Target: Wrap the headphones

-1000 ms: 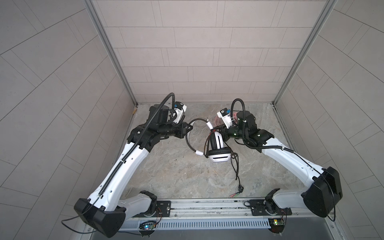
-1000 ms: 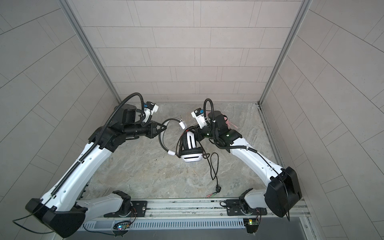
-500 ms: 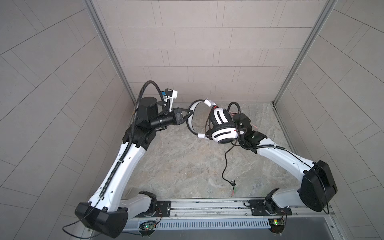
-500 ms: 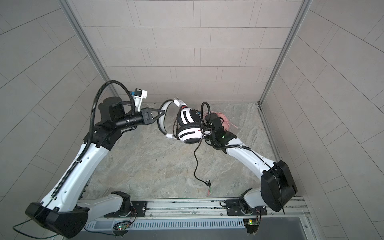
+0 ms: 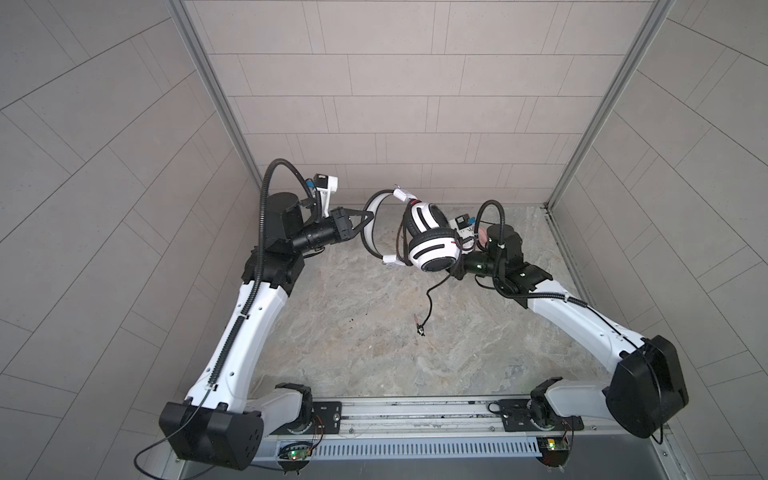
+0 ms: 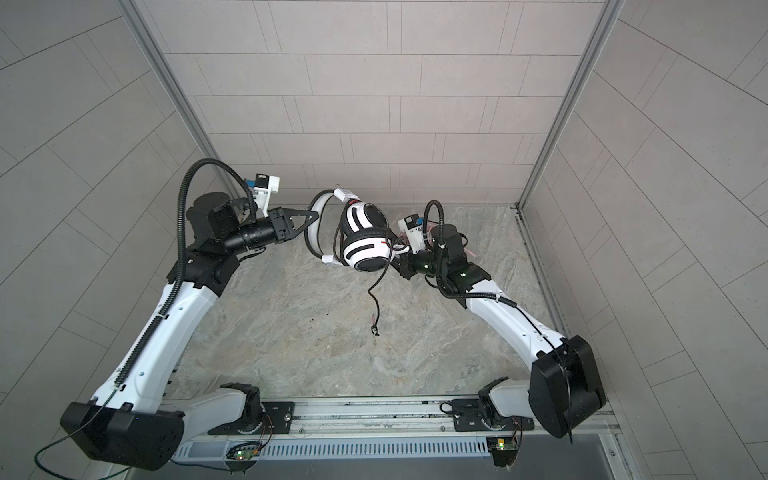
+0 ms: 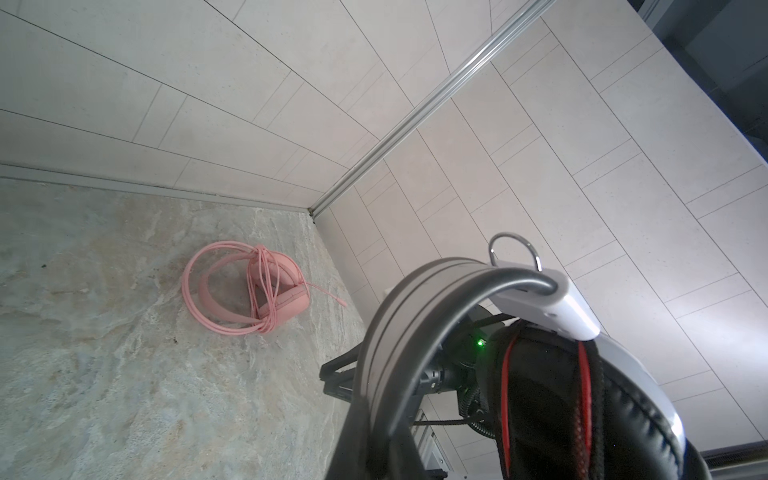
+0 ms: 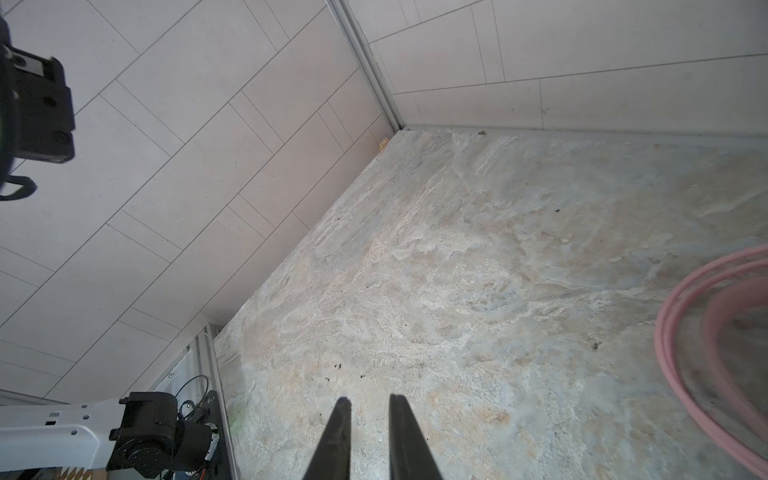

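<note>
Left pincer (image 5: 366, 217) grips the white headset's band (image 5: 380, 198); right pincer (image 8: 369, 399), barely parted, empty, near pink headset (image 7: 286, 299).

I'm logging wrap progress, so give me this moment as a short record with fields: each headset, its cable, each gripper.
pink headset: lies on the tabletop, pink cable wound around it
white-and-black headset: held off the tabletop
black cable: tail hangs loose
left gripper: shut on the headband
right gripper: jaws slightly apart, nothing between the tips
</note>
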Tool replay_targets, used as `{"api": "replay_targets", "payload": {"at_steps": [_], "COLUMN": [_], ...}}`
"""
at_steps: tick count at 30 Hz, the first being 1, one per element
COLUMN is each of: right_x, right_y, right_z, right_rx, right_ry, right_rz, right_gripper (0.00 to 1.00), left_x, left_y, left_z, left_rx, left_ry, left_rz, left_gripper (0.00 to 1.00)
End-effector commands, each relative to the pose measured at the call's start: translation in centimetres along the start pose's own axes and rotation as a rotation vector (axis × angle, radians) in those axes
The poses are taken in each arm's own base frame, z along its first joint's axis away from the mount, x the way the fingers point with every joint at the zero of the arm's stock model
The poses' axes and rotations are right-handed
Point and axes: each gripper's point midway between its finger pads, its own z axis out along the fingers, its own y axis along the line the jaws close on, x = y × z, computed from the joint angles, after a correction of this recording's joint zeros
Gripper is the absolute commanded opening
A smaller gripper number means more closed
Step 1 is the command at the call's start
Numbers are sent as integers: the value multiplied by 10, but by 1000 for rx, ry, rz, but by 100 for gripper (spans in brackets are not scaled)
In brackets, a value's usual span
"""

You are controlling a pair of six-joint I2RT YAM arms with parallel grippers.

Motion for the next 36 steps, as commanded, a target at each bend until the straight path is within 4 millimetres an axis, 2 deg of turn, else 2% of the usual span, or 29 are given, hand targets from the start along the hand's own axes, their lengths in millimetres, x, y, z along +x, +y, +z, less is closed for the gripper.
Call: {"api": "replay_targets", "payload": {"at_steps": [1, 5, 9, 13, 20, 29, 33, 36], "right_x": [-7, -24, -24, -19, -13, 15, 18, 22], "right_y": [-18, -30, -21, -22, -17, 6, 28, 49], "right_z": [-19, -38, -32, -30, -43, -55, -63, -62], "right_rx": [70, 100, 43, 44, 78, 25, -30, -101], "right_ry": [-52, -118, -63, -52, -49, -43, -69, -62], "right_rz": [63, 95, 79, 82, 48, 5, -29, -60], "right_gripper": [18, 27, 39, 42, 45, 45, 48, 49], "left_x": [-21, -17, -4, -1, -9, -16, -18, -20], "left_y": [-24, -1, 19, 22, 27, 50, 61, 69], "left_z": [-22, -32, -46, -50, -46, -49, -53, -51], "left_rx": [31, -103, -276, -301, -321, -441, -499, -512], "left_ry": [-77, -63, -27, -19, -16, 10, 4, -5], "left_rz": [77, 121, 203, 226, 230, 238, 249, 229], "left_gripper": [0, 0, 0, 0, 0, 0, 0, 0]}}
